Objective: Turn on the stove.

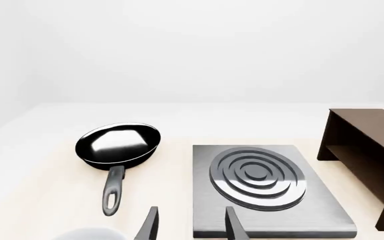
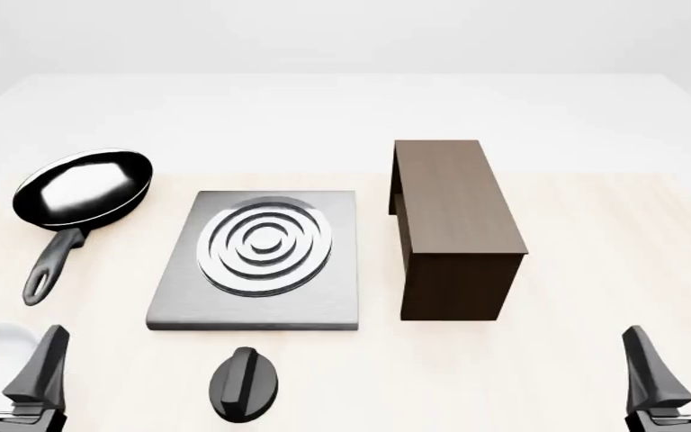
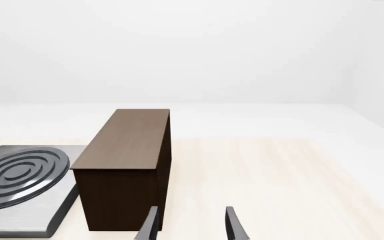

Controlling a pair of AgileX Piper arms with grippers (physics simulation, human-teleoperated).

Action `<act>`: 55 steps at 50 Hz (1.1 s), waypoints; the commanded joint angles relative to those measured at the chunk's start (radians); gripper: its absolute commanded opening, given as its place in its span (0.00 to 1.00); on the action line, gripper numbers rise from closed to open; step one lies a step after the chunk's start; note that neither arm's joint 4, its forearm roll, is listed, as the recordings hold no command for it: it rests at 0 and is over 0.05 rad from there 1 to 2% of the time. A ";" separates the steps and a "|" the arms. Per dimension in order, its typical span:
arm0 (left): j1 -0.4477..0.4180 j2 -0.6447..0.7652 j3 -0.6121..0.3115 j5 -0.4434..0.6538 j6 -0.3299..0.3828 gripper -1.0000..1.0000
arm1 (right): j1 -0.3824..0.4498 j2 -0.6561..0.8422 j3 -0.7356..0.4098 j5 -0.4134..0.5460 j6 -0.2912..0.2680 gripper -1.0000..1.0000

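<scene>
The small black round knob (image 2: 246,382) sits just in front of the flat grey metal stove (image 2: 256,259), closer to the left gripper (image 2: 15,360), off to its right. Both the left one and the right gripper (image 2: 679,364) are spread open, holding nothing.

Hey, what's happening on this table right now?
Nothing is being handled yet. Both arms sit at the near edge of the table: the left tool and the right tool are open and empty. The stove lies flat between a black frying pan on its left and a dark wooden box on its right. Its black knob sits apart, just in front of the slab, untouched. The left tool is the nearer one to it.
</scene>
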 commanded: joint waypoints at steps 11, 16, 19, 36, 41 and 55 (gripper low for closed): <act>0.013 0.198 -0.033 -0.104 -0.031 1.00 | 0.001 0.004 -0.003 -0.002 -0.002 1.00; -0.016 0.071 -0.137 0.070 0.034 1.00 | 0.001 0.004 -0.003 -0.002 -0.002 1.00; -0.025 0.079 -0.204 0.128 0.020 1.00 | 0.001 0.004 -0.003 -0.002 -0.002 1.00; -0.115 0.454 -0.493 0.227 -0.064 1.00 | 0.001 0.004 -0.003 -0.002 -0.003 1.00; -0.141 0.555 -0.536 0.215 -0.102 1.00 | 0.001 0.003 -0.003 -0.002 -0.003 1.00; -0.178 0.745 -0.577 0.210 -0.236 1.00 | 0.002 0.003 -0.003 -0.002 -0.003 1.00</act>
